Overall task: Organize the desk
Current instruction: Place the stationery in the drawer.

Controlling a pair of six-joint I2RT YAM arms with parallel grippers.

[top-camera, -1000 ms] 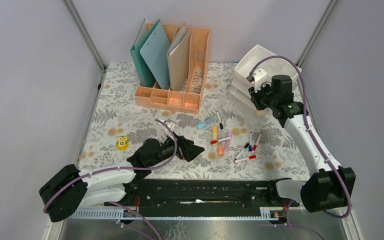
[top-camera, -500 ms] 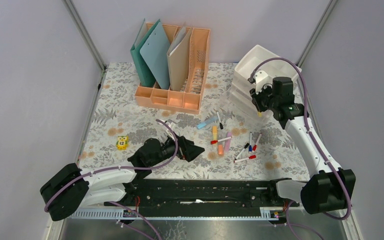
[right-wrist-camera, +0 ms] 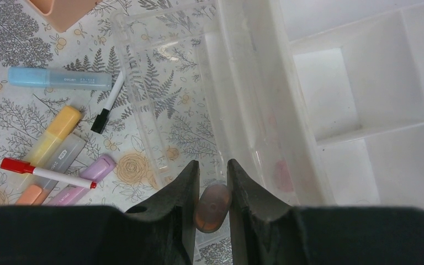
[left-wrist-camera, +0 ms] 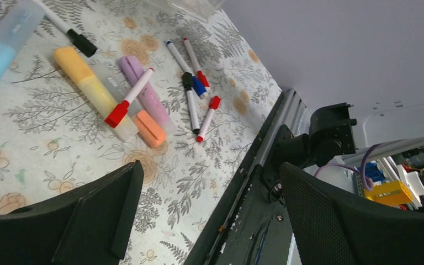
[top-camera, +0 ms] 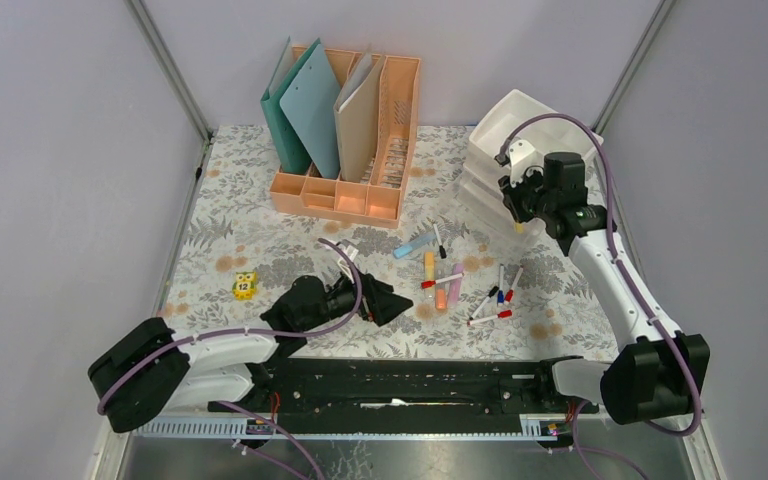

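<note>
The desk (top-camera: 260,230) is covered in a fern-and-flower cloth. My right gripper (right-wrist-camera: 213,182) is shut on an orange oval-ended marker (right-wrist-camera: 212,207), seen end-on. It hangs over the pulled-out clear drawer (right-wrist-camera: 160,83) of the white drawer unit (top-camera: 510,120). In the top view the right gripper (top-camera: 516,215) is at the unit's front. My left gripper (top-camera: 385,300) lies low over the desk, open and with nothing in it. In the left wrist view the left gripper (left-wrist-camera: 210,168) points across the desk. Highlighters (top-camera: 438,280) and several thin markers (top-camera: 500,295) lie in the middle.
A peach file rack (top-camera: 360,190) with folders stands at the back. A blue highlighter (top-camera: 415,246) and a black-capped pen (right-wrist-camera: 107,105) lie near the drawer. A small yellow owl figure (top-camera: 245,286) sits at the left. The black rail (left-wrist-camera: 265,221) runs along the near edge.
The left arm has shifted slightly to the right. The right gripper has barely moved and keeps its hold on the marker.
</note>
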